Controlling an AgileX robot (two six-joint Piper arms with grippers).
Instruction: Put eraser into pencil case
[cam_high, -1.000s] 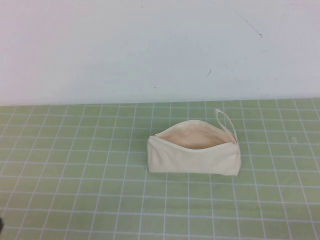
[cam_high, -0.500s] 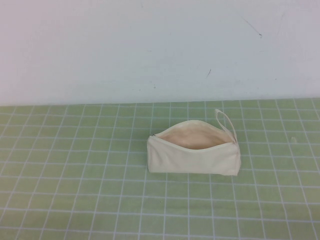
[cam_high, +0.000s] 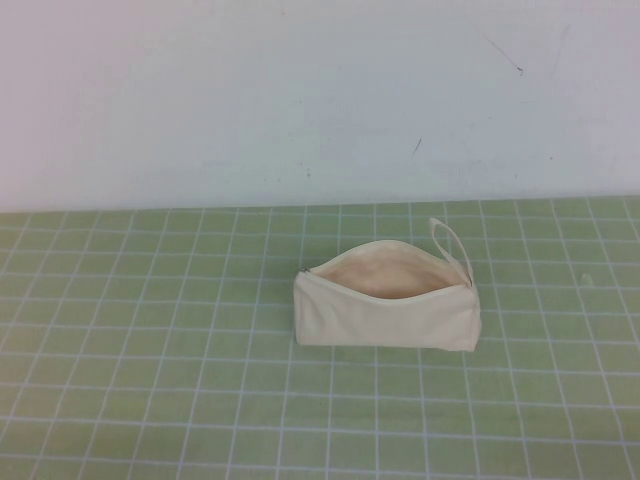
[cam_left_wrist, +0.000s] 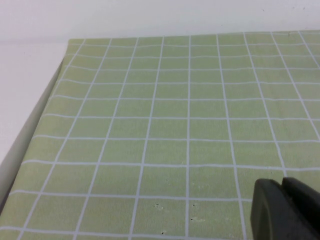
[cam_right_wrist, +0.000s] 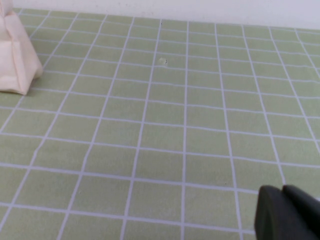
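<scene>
The pencil case (cam_high: 388, 306) is seen lying unzipped on the green grid mat (cam_high: 150, 330), its beige lining exposed and its loop strap (cam_high: 448, 238) trailing from the right end. The eraser is not shown in any view. The left gripper (cam_left_wrist: 287, 210) is held low over bare mat, well apart from the pencil case; the right gripper (cam_right_wrist: 290, 212) is parked well away from the case's strap end (cam_right_wrist: 15, 52). The jaws of both are shut on nothing.
</scene>
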